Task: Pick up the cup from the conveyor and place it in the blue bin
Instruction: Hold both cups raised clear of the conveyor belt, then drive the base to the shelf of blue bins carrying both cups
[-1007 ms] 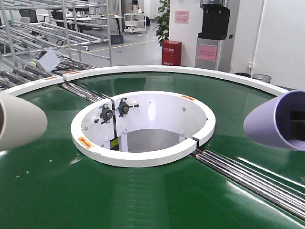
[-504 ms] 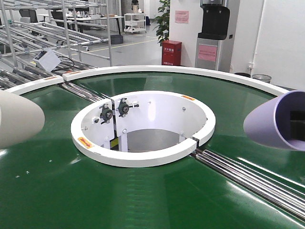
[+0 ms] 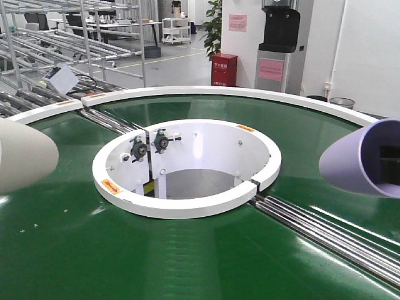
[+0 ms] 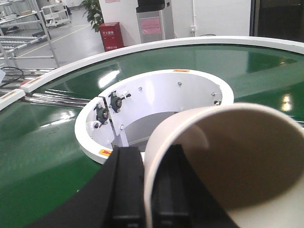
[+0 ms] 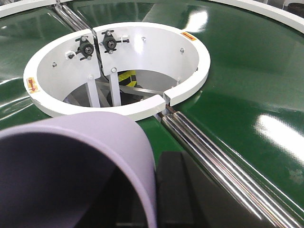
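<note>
The dark green conveyor (image 3: 206, 250) rings a white central hub (image 3: 187, 169). My left gripper (image 4: 148, 190) is shut on the wall of a cream cup (image 4: 228, 156), one finger outside and one inside its rim; the cup lies sideways at the left edge of the front view (image 3: 22, 156). My right gripper (image 5: 154, 190) is shut on the wall of a lilac cup (image 5: 85, 156), which shows at the right edge of the front view (image 3: 356, 159). Both cups hang above the belt. The blue bin is out of view.
Steel rollers (image 3: 325, 234) cross the belt at the right seam and others (image 3: 106, 119) at the back left. Behind the conveyor stand metal racks (image 3: 56, 37), a red box (image 3: 225, 69) and a dispenser (image 3: 280, 44).
The cream cup has shifted slightly left in the front view. The lilac cup has hardly moved.
</note>
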Tool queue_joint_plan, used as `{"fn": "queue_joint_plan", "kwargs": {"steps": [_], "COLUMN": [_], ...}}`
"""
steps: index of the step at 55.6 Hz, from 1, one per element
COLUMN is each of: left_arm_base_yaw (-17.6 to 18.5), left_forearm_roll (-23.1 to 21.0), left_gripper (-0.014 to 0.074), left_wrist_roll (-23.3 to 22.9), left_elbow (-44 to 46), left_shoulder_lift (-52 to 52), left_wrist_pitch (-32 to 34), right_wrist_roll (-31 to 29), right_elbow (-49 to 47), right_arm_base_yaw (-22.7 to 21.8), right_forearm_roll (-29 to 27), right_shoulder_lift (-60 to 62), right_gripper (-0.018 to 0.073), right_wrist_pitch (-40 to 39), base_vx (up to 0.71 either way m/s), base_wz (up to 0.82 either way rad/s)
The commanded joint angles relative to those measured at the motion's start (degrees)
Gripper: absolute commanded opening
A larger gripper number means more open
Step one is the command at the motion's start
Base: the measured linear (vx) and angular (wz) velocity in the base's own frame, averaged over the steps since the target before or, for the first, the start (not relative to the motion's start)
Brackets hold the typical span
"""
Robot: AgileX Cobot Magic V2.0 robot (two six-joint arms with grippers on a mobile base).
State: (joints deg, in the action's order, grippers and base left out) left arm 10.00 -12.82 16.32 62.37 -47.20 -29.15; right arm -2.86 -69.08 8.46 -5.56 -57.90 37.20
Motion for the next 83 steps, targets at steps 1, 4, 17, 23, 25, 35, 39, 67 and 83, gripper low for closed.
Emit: {"fn": "queue_joint_plan", "kwargs": {"steps": [1,4,17,23,25,35,39,67,83], "left_arm_base_yaw": [0.3,0.3,0.3,0.3,0.3,0.3,0.3,0.3,0.3], "left_forearm_roll": [-0.8,-0.8,-0.8,-0.8,-0.8,-0.8,-0.8,-0.8,-0.8], "left_gripper": [-0.0007,-0.0007,-0.0007,-0.0007,-0.0007,-0.0007,-0.0007,-0.0007,-0.0007], "left_wrist_roll": [-0.2,-0.2,-0.2,-0.2,-0.2,-0.2,-0.2,-0.2,-0.2], "left_elbow": [1.6,1.6,1.6,1.6,1.6,1.6,1.6,1.6,1.6], "left_shoulder_lift": [0.1,0.1,0.1,0.1,0.1,0.1,0.1,0.1,0.1], "left_wrist_pitch": [5.2,5.2,5.2,5.2,5.2,5.2,5.2,5.2,5.2], "right_wrist_roll": [-0.2,-0.2,-0.2,-0.2,-0.2,-0.2,-0.2,-0.2,-0.2], "right_elbow": [-1.7,-1.7,-1.7,-1.7,-1.7,-1.7,-1.7,-1.7,-1.7], "right_arm_base_yaw": [0.0,0.0,0.0,0.0,0.0,0.0,0.0,0.0,0.0], "right_forearm_roll": [0.2,0.2,0.2,0.2,0.2,0.2,0.2,0.2,0.2], "right_shoulder_lift": [0.8,0.8,0.8,0.8,0.8,0.8,0.8,0.8,0.8], "right_gripper": [-0.0009,-0.0009,-0.0009,-0.0009,-0.0009,-0.0009,-0.0009,-0.0009,-0.0009], "right_wrist_pitch": [-5.0,-5.0,-5.1,-5.1,-5.1,-5.1,-5.1,-5.1,-5.1], "base_vx": [-0.02,-0.03,-0.07,-0.14,-0.17,-0.2,-0.21,-0.19,-0.14], "base_wz": [-0.01,-0.02,-0.03,-0.03,-0.02,0.0,0.04,-0.06,-0.2]}}
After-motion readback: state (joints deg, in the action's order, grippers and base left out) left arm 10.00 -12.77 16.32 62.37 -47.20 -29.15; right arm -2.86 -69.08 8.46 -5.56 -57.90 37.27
